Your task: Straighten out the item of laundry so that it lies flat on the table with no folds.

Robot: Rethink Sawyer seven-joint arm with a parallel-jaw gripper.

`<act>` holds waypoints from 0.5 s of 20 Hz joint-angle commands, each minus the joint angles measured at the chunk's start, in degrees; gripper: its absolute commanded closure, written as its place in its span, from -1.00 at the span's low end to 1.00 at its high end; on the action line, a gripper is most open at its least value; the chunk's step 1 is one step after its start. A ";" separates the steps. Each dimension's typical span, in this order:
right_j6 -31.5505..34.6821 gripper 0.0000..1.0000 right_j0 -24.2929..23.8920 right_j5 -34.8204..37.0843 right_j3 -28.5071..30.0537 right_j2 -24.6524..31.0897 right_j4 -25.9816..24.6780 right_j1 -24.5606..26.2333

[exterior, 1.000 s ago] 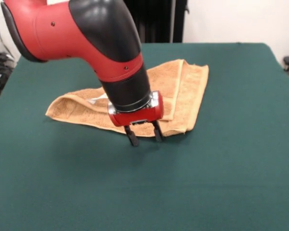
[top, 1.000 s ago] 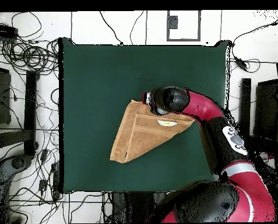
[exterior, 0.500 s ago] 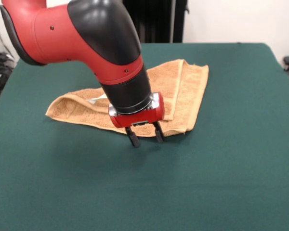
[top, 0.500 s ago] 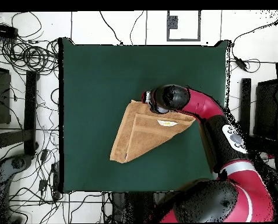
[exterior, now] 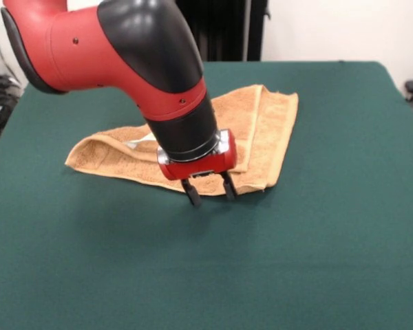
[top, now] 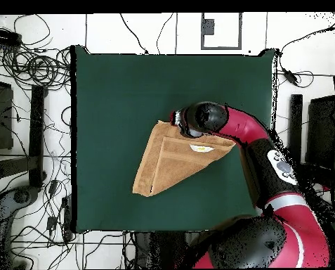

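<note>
The orange-tan towel [exterior: 261,130] lies folded over on the dark green table [exterior: 316,240], in a rough triangle with one layer lying on another. In the overhead view the towel [top: 166,162] shows a small white label near its right corner. My gripper [exterior: 211,194] is open and empty, its two black fingers [exterior: 192,196] pointing down at the table just in front of the towel's near edge. In the overhead view the arm's wrist hides my gripper [top: 186,123] near the towel's top corner.
The red and black arm [exterior: 124,48] comes down from the upper left and hides part of the towel's middle. The arm [top: 268,162] reaches in from the lower right in the overhead view. Cables and stands lie on the floor around the table [top: 107,91].
My gripper has barely moved at the towel's near edge. The towel has not moved.
</note>
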 commanded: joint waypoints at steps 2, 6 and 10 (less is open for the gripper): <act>-1.36 -1.00 1.67 5.02 2.65 3.11 0.55 -2.48; -3.51 -1.00 0.28 5.86 2.70 2.94 -0.30 -3.40; -4.63 -1.00 -0.18 6.64 1.69 3.00 -0.60 -2.73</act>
